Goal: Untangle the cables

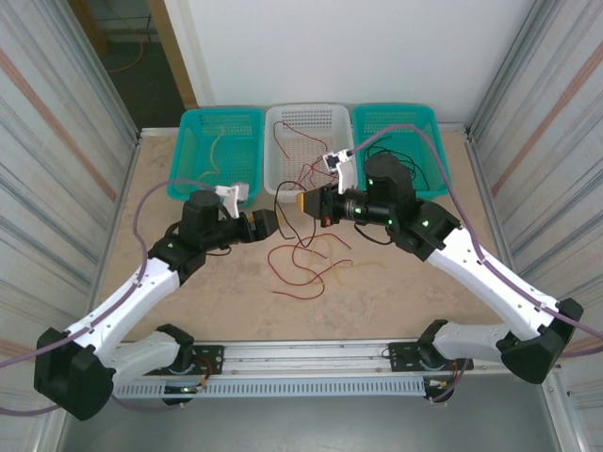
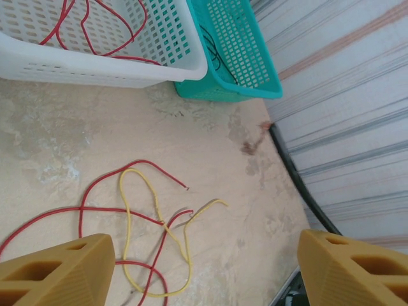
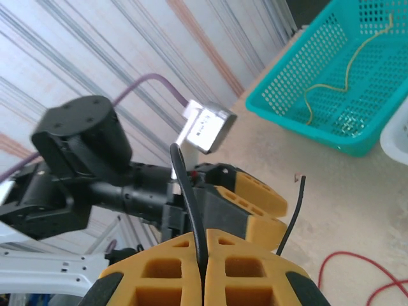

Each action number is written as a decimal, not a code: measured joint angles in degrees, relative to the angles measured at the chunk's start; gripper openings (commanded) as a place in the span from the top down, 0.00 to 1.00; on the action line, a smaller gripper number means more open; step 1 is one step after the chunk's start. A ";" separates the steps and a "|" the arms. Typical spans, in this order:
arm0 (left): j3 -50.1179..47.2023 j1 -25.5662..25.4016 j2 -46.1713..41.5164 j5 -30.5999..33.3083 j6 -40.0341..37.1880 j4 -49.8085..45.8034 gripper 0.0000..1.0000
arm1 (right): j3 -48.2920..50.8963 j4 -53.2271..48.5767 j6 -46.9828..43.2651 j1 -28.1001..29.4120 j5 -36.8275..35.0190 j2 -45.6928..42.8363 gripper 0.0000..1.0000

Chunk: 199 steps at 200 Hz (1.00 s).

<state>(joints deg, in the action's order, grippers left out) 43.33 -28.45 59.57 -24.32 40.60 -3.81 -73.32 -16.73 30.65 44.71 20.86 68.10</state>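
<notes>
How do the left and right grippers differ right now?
The left gripper stands wide open; the right gripper is shut. The right gripper pinches a black cable; the left gripper holds nothing. Both have orange-yellow fingers.

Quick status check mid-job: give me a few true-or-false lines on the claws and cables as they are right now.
1. The right claw is shut on a black cable. True.
2. The left claw is shut on a cable. False: it is open, with nothing between its fingers.
3. A pale yellow cable lies in the left teal basket. True.
4. On the table, the yellow cable and red cable lie apart. False: they cross.
</notes>
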 measured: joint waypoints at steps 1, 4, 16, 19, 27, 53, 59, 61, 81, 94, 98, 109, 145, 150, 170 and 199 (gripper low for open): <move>-0.02 0.00 0.00 0.00 0.07 0.09 0.18 | 0.00 0.04 0.04 0.00 0.02 0.00 1.00; -0.15 0.00 0.00 0.04 0.52 0.59 0.18 | 0.00 0.24 0.22 0.00 0.11 -0.02 1.00; -0.52 0.00 0.00 0.07 2.36 2.29 0.17 | 0.00 0.70 0.46 0.00 0.28 -0.02 1.00; -0.63 0.00 -0.02 0.07 2.78 2.82 0.17 | 0.00 0.74 0.50 0.00 0.28 -0.02 1.00; -0.94 0.00 -0.09 0.11 3.93 4.15 0.16 | 0.00 1.05 0.66 0.02 0.39 -0.02 1.00; -1.88 0.00 -1.16 0.17 6.95 7.63 0.16 | 0.02 1.97 1.07 0.00 0.72 -0.02 1.00; -2.03 0.00 -1.55 0.17 7.52 8.33 0.16 | 0.02 2.16 1.29 0.00 0.87 -0.02 1.00; -2.10 0.00 -1.70 0.17 7.67 8.52 0.16 | 0.02 2.21 1.31 0.00 0.92 -0.02 1.00; -2.49 0.00 -3.08 0.33 9.07 10.36 0.22 | 0.02 2.67 1.88 0.00 1.55 -0.02 1.00; -2.49 0.00 -3.28 0.37 9.81 11.17 0.27 | 0.02 3.08 1.92 0.00 1.84 -0.04 1.00; -2.49 0.00 -3.17 0.35 10.16 11.32 0.29 | 0.02 3.30 1.92 0.00 1.97 -0.07 1.00; -2.47 0.00 -2.43 0.11 10.58 11.67 0.38 | 0.02 3.78 1.95 0.00 2.08 -0.11 1.00; -2.40 0.00 2.82 -1.22 12.85 13.33 0.67 | 0.02 5.14 2.12 -0.02 2.86 -0.11 1.00; -2.40 0.00 3.37 -1.38 12.94 13.44 0.70 | 0.02 5.18 2.14 -0.09 2.97 -0.11 1.00; -2.23 0.00 4.90 -1.84 13.70 13.68 0.87 | -0.11 5.20 2.14 -0.33 3.23 -0.11 1.00; -1.84 0.00 5.42 -2.84 13.84 14.34 1.00 | -0.94 6.10 2.34 -1.79 3.41 -0.04 1.00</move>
<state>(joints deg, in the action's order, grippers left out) 41.50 -28.45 64.99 -27.16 54.43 10.52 -74.26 -10.63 32.99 42.92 24.27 68.05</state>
